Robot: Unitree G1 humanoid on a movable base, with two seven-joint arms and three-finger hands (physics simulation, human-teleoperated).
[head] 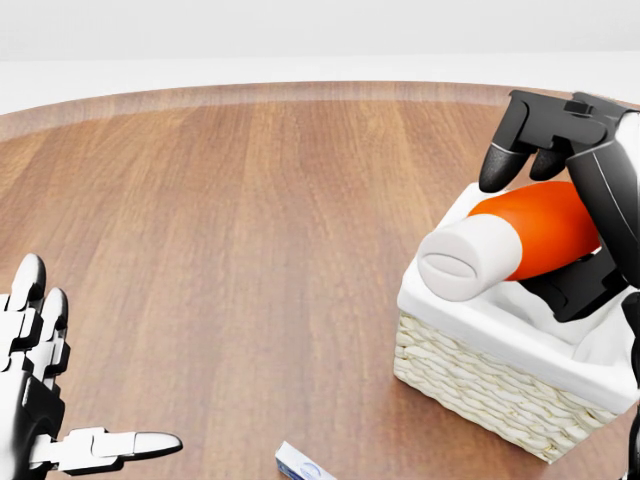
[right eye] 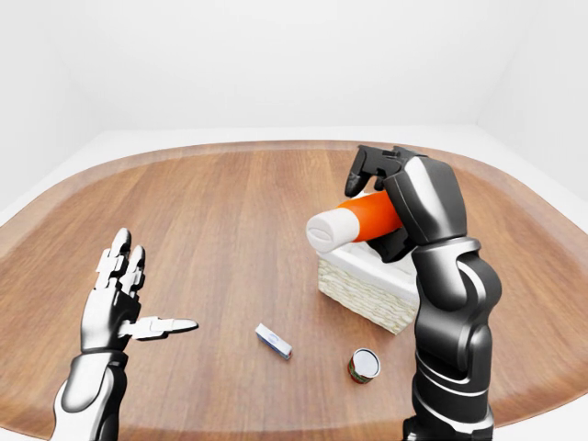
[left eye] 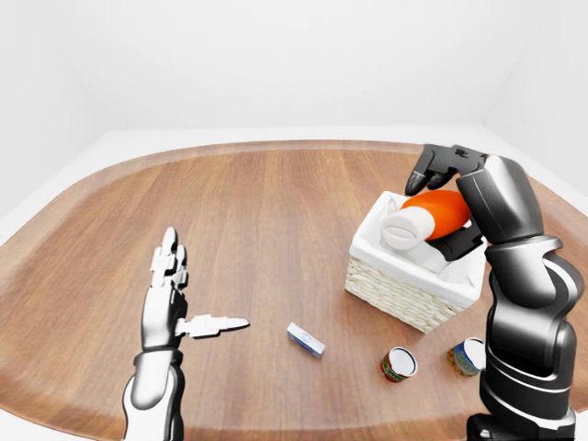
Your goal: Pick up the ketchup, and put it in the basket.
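While the right hand [head: 560, 200] is closed around the ketchup [head: 520, 245], the bottle is held on its side just above the basket [left eye: 404, 294], its white cap pointed left and not yet lowered inside. The white cloth lining [head: 480, 310] is seen under the cap. Near the basket on the wooden table [left eye: 266, 211], two small cans [left eye: 399, 364] stand upright, and a small blue-and-white box [left eye: 305, 339] is placed to their left. Further left, the left hand [left eye: 170, 299] is held empty above the table, fingers spread and thumb pointed right.
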